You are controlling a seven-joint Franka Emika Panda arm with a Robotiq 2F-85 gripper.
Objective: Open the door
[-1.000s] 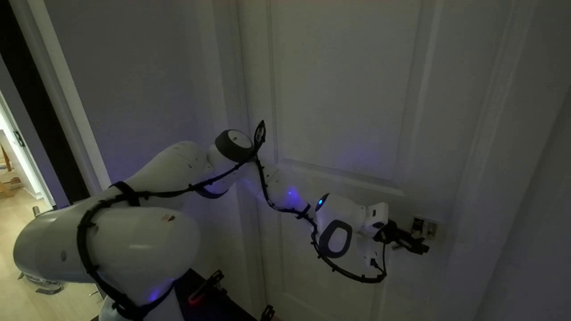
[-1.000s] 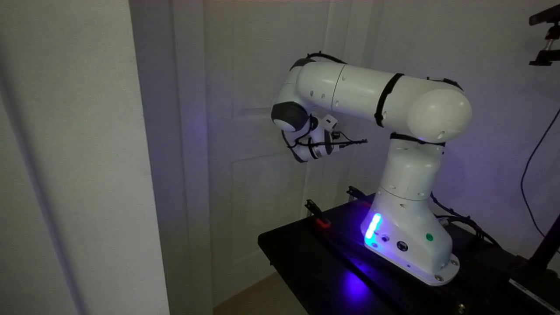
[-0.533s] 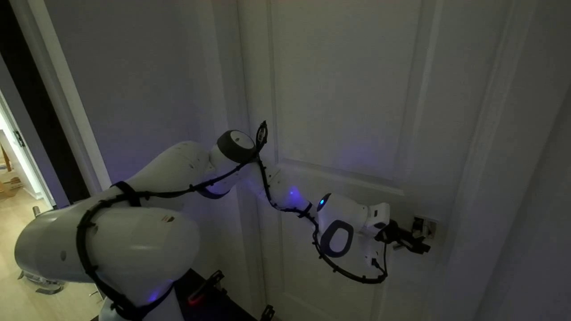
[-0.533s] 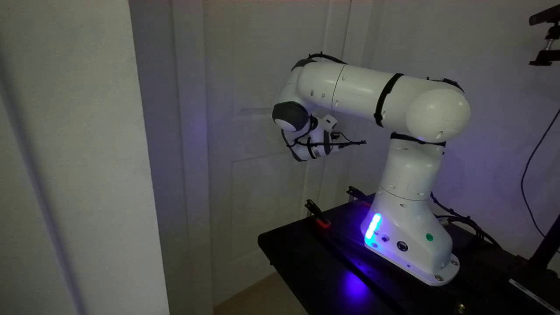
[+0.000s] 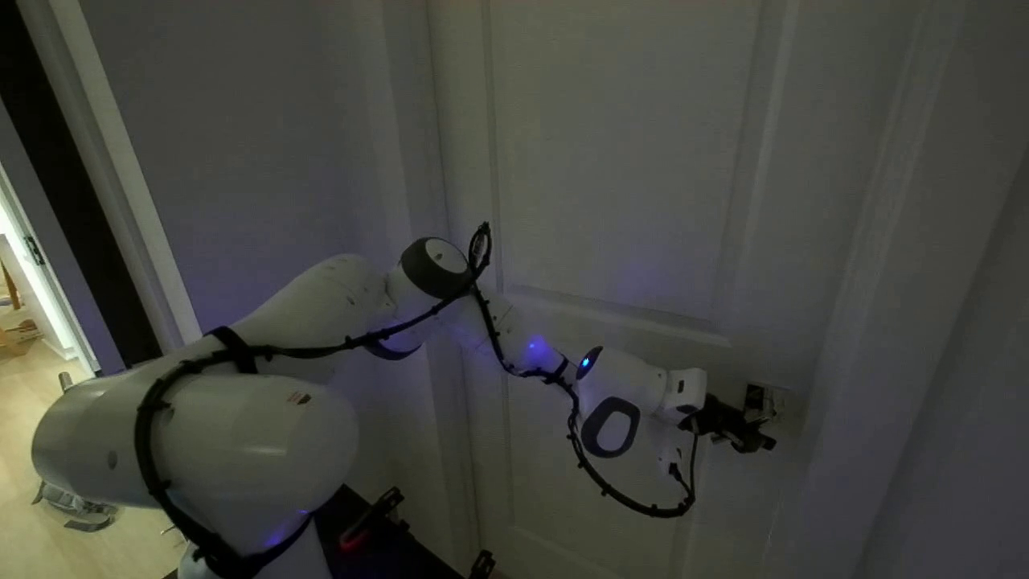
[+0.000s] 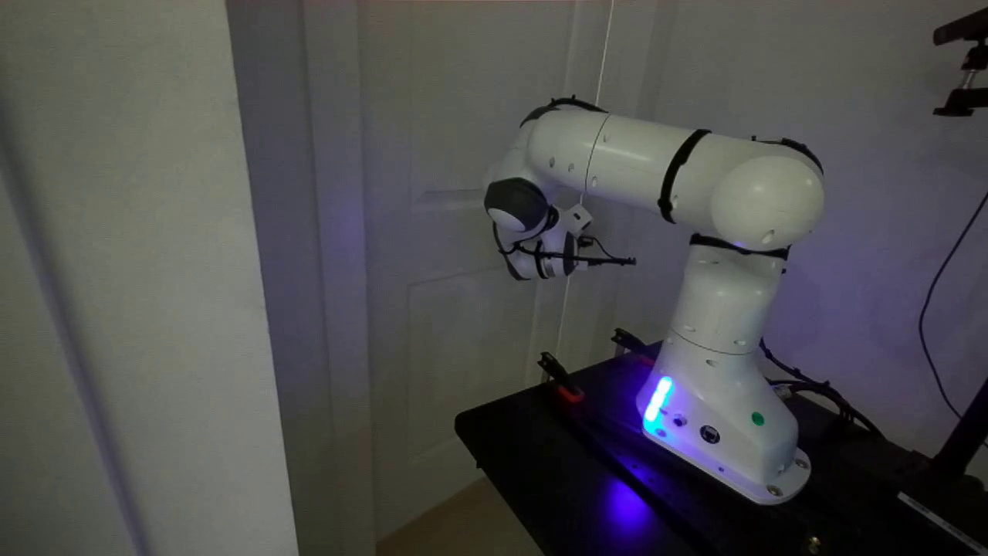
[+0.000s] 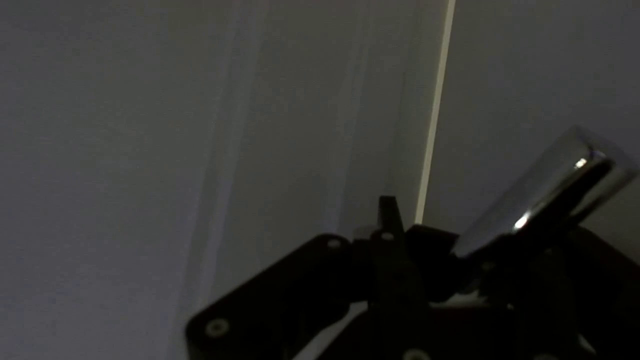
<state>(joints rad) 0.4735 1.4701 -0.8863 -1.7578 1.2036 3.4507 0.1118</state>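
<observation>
Because the door (image 5: 611, 185) must be worked from its silver lever handle (image 7: 537, 185), the whole reach seems arranged around that need; the door stands upright and looks barely ajar at most; well left of the door, in an exterior view, comes a brightly lit opening (image 5: 40, 281); next the arm (image 5: 313, 297) slants across the door's left edge, presumably so that its end can meet the handle sideways on; at the door's right-hand part is the black gripper (image 5: 760, 441), right at the handle, probably to hold it turned so that the door can move; the fingers (image 7: 397, 270) lean inward by the handle, but whether they pinch it or merely hook it I cannot tell in this dimness; the wrist view gives the handle's bright, slanting bar, which both exterior views largely lose behind the arm and gripper; it also shows a pale strip (image 7: 435, 110) along what looks like the door's edge, perhaps the start of a gap; in an exterior view that strip (image 6: 605, 46) runs down the door's right side, with much of the black table (image 6: 502, 440) in front of the door.
</observation>
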